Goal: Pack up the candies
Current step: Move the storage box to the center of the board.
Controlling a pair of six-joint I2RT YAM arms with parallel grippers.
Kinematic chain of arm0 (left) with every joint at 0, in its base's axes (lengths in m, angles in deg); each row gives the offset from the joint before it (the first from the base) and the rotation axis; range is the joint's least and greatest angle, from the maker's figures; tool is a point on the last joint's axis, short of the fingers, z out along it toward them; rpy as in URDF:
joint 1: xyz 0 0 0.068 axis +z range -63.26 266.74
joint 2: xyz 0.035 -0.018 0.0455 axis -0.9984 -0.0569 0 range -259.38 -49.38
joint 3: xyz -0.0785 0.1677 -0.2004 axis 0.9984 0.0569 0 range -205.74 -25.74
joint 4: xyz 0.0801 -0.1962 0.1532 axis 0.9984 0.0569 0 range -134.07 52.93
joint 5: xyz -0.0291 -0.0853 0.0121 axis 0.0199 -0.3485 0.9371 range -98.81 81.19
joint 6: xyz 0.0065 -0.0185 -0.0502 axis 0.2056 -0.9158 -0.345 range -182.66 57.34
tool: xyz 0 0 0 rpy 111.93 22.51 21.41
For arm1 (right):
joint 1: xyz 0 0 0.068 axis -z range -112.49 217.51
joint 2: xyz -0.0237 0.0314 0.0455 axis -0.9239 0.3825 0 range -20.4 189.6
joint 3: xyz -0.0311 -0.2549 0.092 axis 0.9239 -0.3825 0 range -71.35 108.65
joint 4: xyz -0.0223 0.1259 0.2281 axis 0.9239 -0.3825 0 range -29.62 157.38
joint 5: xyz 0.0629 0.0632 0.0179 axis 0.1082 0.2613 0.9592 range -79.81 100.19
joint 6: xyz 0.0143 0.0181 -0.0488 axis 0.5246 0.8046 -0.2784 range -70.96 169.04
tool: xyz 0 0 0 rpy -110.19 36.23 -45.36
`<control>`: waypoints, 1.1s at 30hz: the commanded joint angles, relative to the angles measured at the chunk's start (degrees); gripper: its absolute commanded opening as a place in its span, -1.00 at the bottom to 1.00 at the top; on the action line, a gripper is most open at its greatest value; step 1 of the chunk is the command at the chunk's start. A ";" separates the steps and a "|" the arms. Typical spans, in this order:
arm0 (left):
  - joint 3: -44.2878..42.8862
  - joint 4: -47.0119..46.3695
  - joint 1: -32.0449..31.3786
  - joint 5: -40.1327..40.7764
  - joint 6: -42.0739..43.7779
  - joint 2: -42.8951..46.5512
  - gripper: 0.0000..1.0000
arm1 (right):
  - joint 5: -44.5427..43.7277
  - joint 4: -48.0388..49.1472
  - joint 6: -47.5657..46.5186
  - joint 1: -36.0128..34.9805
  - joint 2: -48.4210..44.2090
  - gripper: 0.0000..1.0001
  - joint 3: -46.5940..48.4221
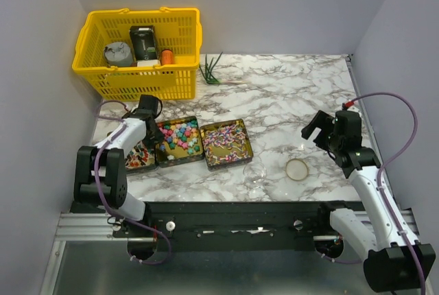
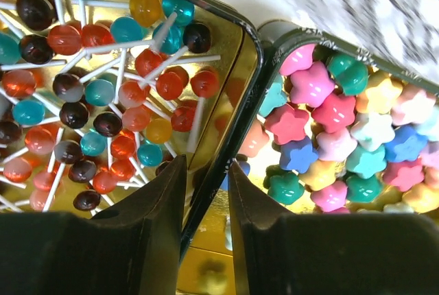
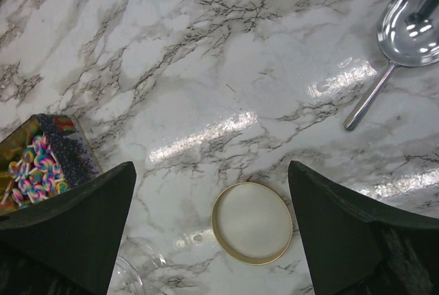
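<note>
We find the candies (image 1: 180,138) lying in three square gold tins. The tins are set side by side on the left half of the marble bench (image 3: 206,55), in front of a yellow basket (image 1: 137,84).

- **Left tin** (image 2: 230,68): holds lollipops (image 2: 99,92) on white sticks, in red, amber, teal and dark brown.
- **Middle tin** (image 2: 296,31): holds star-shaped sweets (image 2: 312,84) in pink, blue, green, yellow and white.
- **Right tin** (image 3: 68,147): holds striped twisted sweets (image 1: 226,143) of mixed colours.

The left and middle tins stand wall against wall, touching or very nearly so.

The left tool (image 2: 206,168) hangs low over that junction with its jaws narrow. One finger stands inside the left tin and the other inside the middle tin, with the adjoining walls between them. We cannot tell whether the pads press on those walls.

The right tool (image 3: 211,168) hovers above the right half of the bench, its jaws spread wide and holding nothing. Below it a round gold lid (image 3: 252,223) lies flat on the bench, apart from the tins. A clear glass vessel (image 1: 254,171) sits between the lid and the right tin, just beside the tin's near corner. We cannot tell whether it is upright. A metal scoop (image 3: 411,24) lies bowl up on the bench, well apart from the lid.

A green sprig (image 1: 211,70) lies just beside the basket's right wall. The basket holds a dark box, a grey round item and a small orange item, all too small for us to identify further.
</note>
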 commanded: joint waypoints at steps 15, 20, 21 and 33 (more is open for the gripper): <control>-13.42 -1.90 -16.39 -4.81 -7.14 -11.76 -0.36 | -14.03 -12.91 6.87 1.11 18.39 0.74 6.92; -17.02 -1.81 -19.30 -5.60 -6.36 -15.53 -0.37 | -13.95 -11.69 7.31 5.31 21.46 0.73 7.37; -17.55 -1.72 -19.47 -5.69 -5.83 -16.15 -0.37 | -14.03 -11.34 7.14 6.11 22.16 0.74 7.36; -20.90 -1.11 -20.88 -4.99 0.15 -18.09 -0.60 | -14.82 -8.26 7.57 12.62 30.78 0.73 6.66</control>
